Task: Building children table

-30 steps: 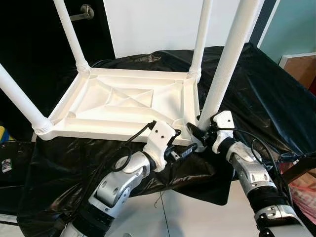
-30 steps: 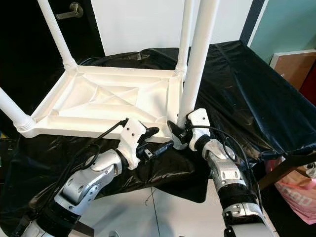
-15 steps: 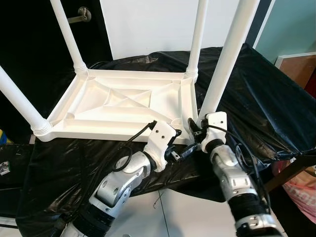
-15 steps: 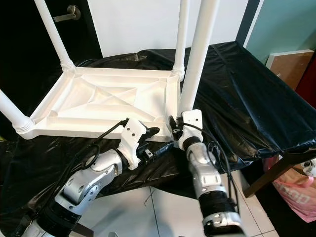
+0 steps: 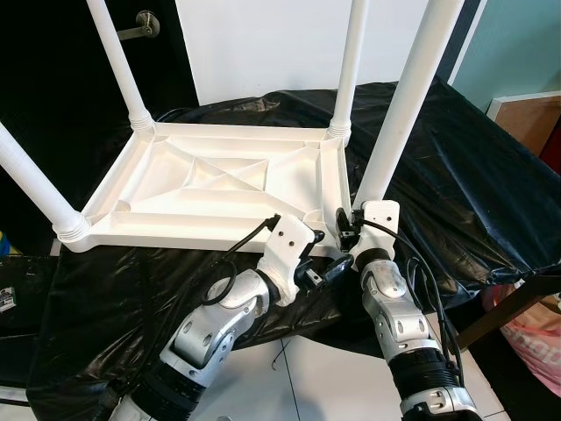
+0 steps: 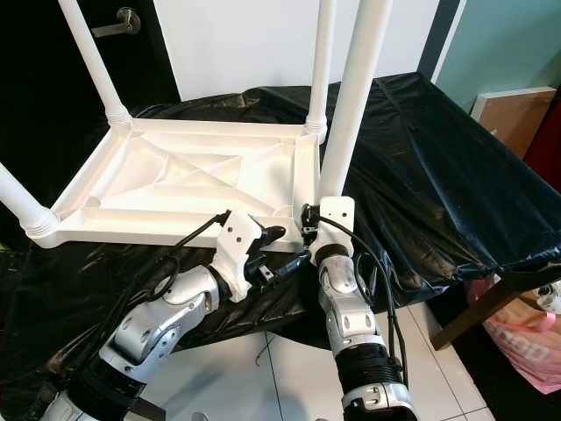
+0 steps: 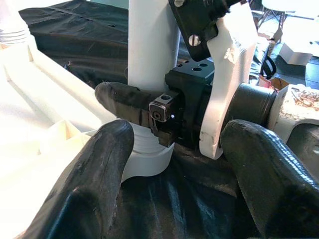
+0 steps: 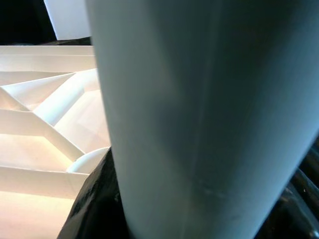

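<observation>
The right gripper (image 5: 344,230) is clamped on the base of the near-right leg (image 5: 405,98) of the white children's table, its black fingers wrapped around the tube just above the corner socket. In the right wrist view the leg (image 8: 209,119) is pressed close against the camera, with a dark finger (image 8: 94,199) at its side. The left wrist view shows one of those fingers (image 7: 127,99) lying across the front of the leg (image 7: 152,59), right above the ribbed collar where the leg meets the tabletop.

The left gripper (image 5: 320,267) hovers just beside the same corner with its two fingers spread apart, gripping nothing. Its fingers (image 7: 94,184) frame the leg's base and the right gripper's black body in its own wrist view.

The tabletop (image 5: 219,189) lies upside down on a surface draped with black plastic sheeting (image 5: 456,167), ribbed underside facing up. Four white legs rise from its corners: the far-left leg (image 5: 118,66), the far-right leg (image 5: 351,66), the near-left leg (image 5: 35,189) and the clamped one. The near edge of the tabletop sits just ahead of both grippers.

Behind the table are a white wall (image 5: 263,44) and a dark door with a metal handle (image 5: 145,24). White floor tiles (image 5: 324,377) show below the sheeting.
</observation>
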`<state>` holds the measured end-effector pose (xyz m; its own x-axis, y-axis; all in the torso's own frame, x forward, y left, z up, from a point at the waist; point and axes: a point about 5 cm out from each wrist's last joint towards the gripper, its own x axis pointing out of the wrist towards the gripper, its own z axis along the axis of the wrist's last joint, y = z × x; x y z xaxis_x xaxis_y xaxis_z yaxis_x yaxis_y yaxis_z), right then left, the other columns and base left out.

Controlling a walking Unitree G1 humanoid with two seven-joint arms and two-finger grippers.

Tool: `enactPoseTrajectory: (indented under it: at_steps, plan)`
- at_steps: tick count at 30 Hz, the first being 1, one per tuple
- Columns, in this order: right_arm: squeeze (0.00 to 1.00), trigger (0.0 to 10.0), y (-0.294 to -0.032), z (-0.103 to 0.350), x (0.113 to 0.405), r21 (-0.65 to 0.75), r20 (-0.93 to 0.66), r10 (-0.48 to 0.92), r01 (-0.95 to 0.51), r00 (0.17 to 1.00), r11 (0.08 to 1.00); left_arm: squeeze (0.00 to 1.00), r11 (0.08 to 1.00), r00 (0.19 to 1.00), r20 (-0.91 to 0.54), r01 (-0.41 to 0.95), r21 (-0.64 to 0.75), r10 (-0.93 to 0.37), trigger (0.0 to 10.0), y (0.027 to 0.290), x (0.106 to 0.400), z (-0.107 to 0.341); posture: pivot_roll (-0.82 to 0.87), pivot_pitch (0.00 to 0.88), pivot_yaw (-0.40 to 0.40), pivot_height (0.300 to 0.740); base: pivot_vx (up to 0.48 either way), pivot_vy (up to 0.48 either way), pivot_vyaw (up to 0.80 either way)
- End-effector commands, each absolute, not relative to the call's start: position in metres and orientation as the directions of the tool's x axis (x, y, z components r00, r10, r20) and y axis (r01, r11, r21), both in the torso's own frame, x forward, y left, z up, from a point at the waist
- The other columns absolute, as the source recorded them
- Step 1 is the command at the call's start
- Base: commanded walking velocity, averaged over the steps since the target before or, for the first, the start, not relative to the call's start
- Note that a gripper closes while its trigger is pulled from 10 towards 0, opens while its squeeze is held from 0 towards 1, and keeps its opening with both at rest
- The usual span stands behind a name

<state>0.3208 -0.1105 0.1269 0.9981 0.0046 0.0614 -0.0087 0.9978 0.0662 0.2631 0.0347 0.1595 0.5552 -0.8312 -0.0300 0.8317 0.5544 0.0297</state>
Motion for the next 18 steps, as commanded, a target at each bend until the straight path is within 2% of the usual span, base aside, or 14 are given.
enactPoseTrajectory:
  at_steps: [1,6,7,9,10,16,17,18]
  plan:
    - [0.00,10.0,-0.110,0.112,0.316,0.089,-0.016,-0.007,0.009,1.000,0.996,0.00,0.444,0.444,-0.049,0.896,0.019,-0.895,10.0,0.029,0.257,0.158,-0.05,0.049,-0.008,0.740,0.000,0.000,0.00]
    - [0.00,10.0,-0.110,0.113,0.315,0.080,-0.014,-0.021,0.022,1.000,0.997,0.00,0.443,0.443,-0.047,0.896,0.017,-0.895,10.0,0.028,0.256,0.158,-0.05,0.054,-0.008,0.740,0.000,0.000,0.00]
    - [0.28,10.0,-0.110,0.114,0.315,0.076,-0.010,-0.024,0.025,1.000,0.997,0.00,0.444,0.444,-0.047,0.896,0.017,-0.895,10.0,0.029,0.257,0.159,-0.05,0.055,-0.008,0.740,0.000,0.000,0.00]
    - [0.28,10.0,-0.110,0.115,0.316,0.074,-0.007,-0.025,0.026,1.000,0.997,0.00,0.445,0.445,-0.046,0.895,0.017,-0.894,10.0,0.029,0.257,0.159,-0.05,0.055,-0.008,0.740,0.000,0.000,0.00]
    - [1.00,10.0,-0.110,0.117,0.316,0.073,0.006,-0.015,0.015,1.000,0.997,0.00,0.446,0.447,-0.045,0.895,0.018,-0.894,10.0,0.029,0.257,0.159,-0.05,0.055,-0.006,0.740,0.000,0.000,0.00]
    - [1.00,10.0,-0.114,0.122,0.317,0.069,0.037,0.045,-0.048,0.998,0.996,0.00,0.450,0.450,-0.042,0.893,0.018,-0.892,10.0,0.030,0.258,0.160,-0.05,0.056,-0.004,0.740,0.000,0.000,0.00]
    - [0.89,10.0,-0.118,0.124,0.317,0.062,0.057,0.100,-0.104,0.993,0.993,0.00,0.451,0.451,-0.041,0.892,0.018,-0.892,10.0,0.030,0.258,0.160,-0.05,0.055,-0.004,0.740,0.000,0.000,0.00]
    - [0.89,10.0,-0.118,0.124,0.317,0.062,0.057,0.100,-0.104,0.993,0.993,0.00,0.451,0.451,-0.041,0.892,0.018,-0.892,10.0,0.030,0.258,0.160,-0.05,0.055,-0.004,0.740,0.000,0.000,0.00]
